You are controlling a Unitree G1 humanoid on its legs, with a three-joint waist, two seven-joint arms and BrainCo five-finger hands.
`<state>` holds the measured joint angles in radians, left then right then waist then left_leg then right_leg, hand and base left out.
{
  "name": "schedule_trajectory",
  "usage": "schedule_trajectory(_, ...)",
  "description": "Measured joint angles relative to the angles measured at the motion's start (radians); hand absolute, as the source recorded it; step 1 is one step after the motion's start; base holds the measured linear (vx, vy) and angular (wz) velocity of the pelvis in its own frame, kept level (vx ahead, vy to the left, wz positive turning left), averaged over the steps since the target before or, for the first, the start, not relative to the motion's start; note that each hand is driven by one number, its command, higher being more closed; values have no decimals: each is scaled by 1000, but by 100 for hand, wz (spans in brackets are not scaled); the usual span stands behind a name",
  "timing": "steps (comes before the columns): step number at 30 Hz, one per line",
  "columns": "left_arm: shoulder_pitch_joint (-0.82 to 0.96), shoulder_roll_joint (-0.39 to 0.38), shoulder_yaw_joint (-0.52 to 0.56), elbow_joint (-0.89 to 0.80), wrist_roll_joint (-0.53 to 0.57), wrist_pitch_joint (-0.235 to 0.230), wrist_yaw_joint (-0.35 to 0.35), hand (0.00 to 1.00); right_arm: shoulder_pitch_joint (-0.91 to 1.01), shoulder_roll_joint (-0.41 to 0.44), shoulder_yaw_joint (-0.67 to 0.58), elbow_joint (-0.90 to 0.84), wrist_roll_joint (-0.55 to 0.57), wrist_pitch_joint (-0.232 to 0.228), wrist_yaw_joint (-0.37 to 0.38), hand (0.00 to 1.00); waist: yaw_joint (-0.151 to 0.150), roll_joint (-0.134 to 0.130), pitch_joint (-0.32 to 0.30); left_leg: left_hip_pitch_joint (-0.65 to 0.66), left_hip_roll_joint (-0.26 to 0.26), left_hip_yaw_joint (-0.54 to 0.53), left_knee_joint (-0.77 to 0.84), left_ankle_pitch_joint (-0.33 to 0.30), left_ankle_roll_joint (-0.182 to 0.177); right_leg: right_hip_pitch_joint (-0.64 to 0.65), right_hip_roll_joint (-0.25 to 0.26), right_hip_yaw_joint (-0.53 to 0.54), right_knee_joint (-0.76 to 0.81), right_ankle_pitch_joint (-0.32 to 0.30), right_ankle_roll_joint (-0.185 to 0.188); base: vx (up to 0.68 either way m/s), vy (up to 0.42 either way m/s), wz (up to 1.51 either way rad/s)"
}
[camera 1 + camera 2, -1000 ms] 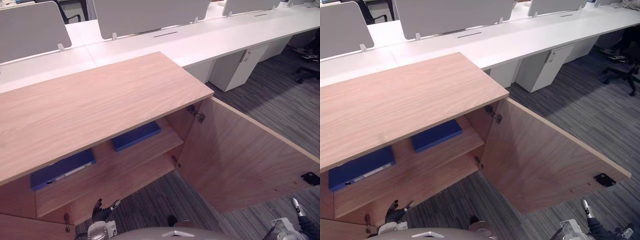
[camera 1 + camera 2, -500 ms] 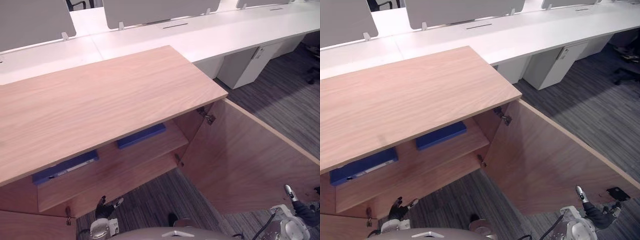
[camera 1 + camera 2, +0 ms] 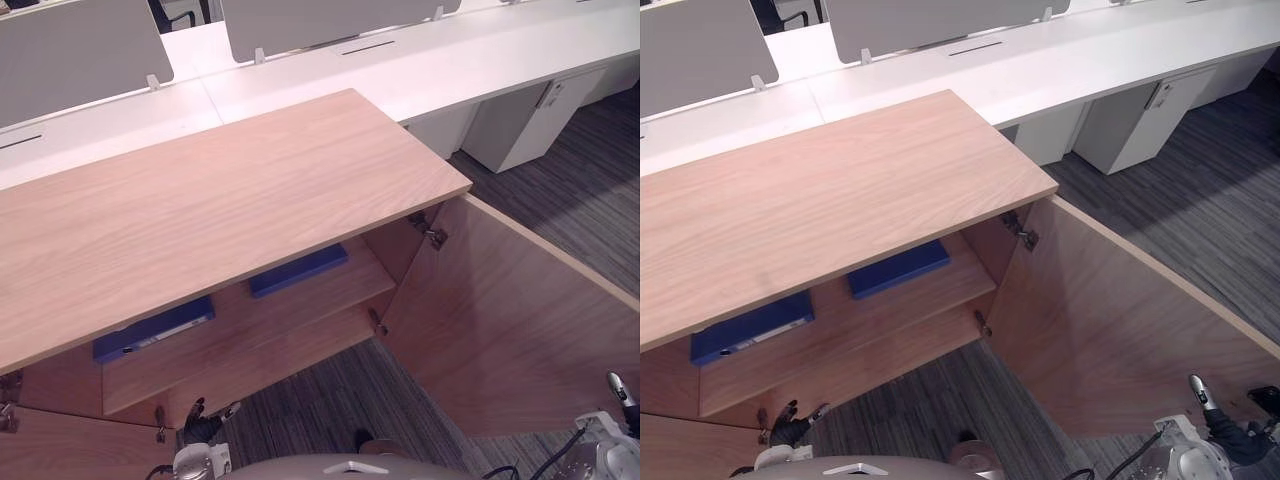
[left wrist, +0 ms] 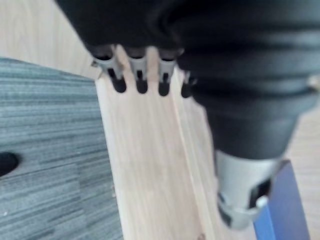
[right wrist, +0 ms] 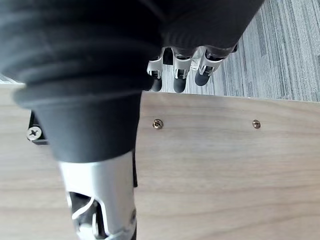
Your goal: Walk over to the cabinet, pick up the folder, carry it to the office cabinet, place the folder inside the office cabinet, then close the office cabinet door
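**Folder, blue, labelled spine: shelved in open office cabinet**

Item: folder [image 3: 155,330], blue, with a pale label strip along its spine. It lies flat on the upper shelf [image 3: 300,312], at the shelf's left end, partly hidden under the overhanging cabinet top. Neither hand touches it.

Companion item: second blue folder [image 3: 298,270], flatter and with no label showing. It lies on the same shelf, further right and further back, well apart from the first.

Housing: office cabinet [image 3: 220,200], light wood grain, broad bare top. The door [image 3: 510,330] on the robot's right stands swung wide open with its inner face in view. It hangs on a metal hinge [image 3: 432,235] at the upper corner of the opening.

Left hand [image 3: 205,428]: low before the cabinet's left part, over the striped grey carpet [image 3: 330,400]. Its wrist view shows the fingers [image 4: 141,75] loose and empty, with wood panel past them.

Right hand [image 3: 1220,425]: low beside the door's outer end. The fingers [image 5: 181,80] hang relaxed and grip nothing. They are close to the door's inner face, where two small screws [image 5: 158,123] are set. Whether they touch it cannot be told.

Surroundings: white desks [image 3: 450,60] with grey divider panels [image 3: 80,50] run behind the cabinet.
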<state>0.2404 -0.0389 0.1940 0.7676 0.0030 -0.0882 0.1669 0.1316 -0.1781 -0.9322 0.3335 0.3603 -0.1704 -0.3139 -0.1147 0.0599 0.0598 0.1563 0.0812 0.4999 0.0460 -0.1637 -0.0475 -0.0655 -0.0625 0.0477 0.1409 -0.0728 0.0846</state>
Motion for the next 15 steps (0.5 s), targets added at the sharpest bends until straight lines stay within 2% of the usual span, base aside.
schedule_trajectory(7,12,14,-9,0,0,0,-5,0,-4,-34,-16,4,10,0,8,0,-5,7,-5,-2,-4,10,0,0,0,0,2,11,-19,14,4,-23,-4,-5)
schedule_trajectory(15,12,60,-46,12,-1,-1,-30,0,-35,-182,35,131,27,19,99,0,-20,15,-9,-2,-8,19,-1,1,2,1,8,26,-39,30,3,-22,-9,-5)
